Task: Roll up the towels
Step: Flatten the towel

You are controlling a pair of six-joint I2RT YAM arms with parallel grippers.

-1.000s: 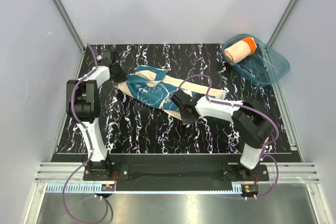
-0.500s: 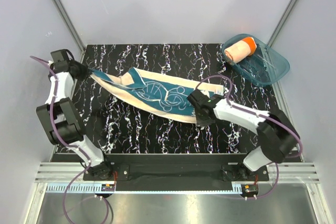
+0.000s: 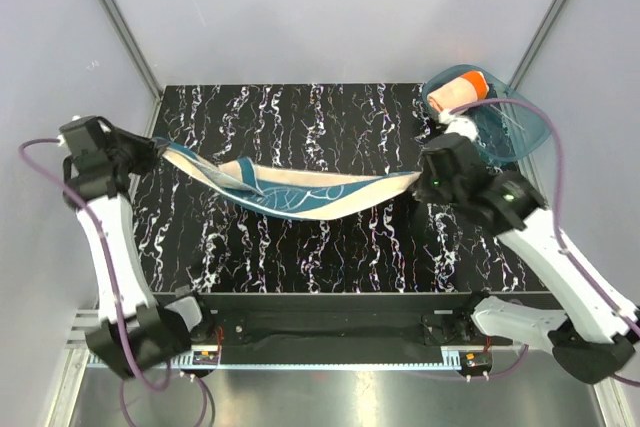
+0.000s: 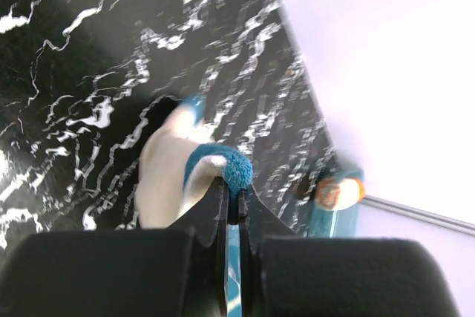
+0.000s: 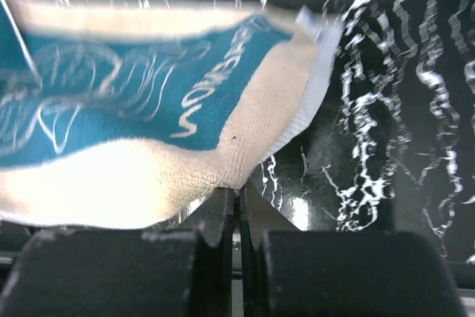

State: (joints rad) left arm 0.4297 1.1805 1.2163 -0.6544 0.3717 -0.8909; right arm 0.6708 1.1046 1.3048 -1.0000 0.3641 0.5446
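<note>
Fuzzy teal towel (image 3: 300, 195), sagging band, marbled table (image 3: 350, 117)

Right tool (image 5: 236, 202) pinching cream edge of teal towel (image 5: 148, 116) over black table (image 5: 401, 131).

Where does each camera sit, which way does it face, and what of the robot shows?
Top external: above and behind the bases, looking down on the black marbled table; left arm and right arm both show.
Left wrist: looks across the table toward the translucent teal plastic tub; left claw shut on the teal-blue patterned cloth towel.
Right wrist: looks down along that towel; right claw shut near its other end.
Shared: both wrist views show the same towel.
</note>
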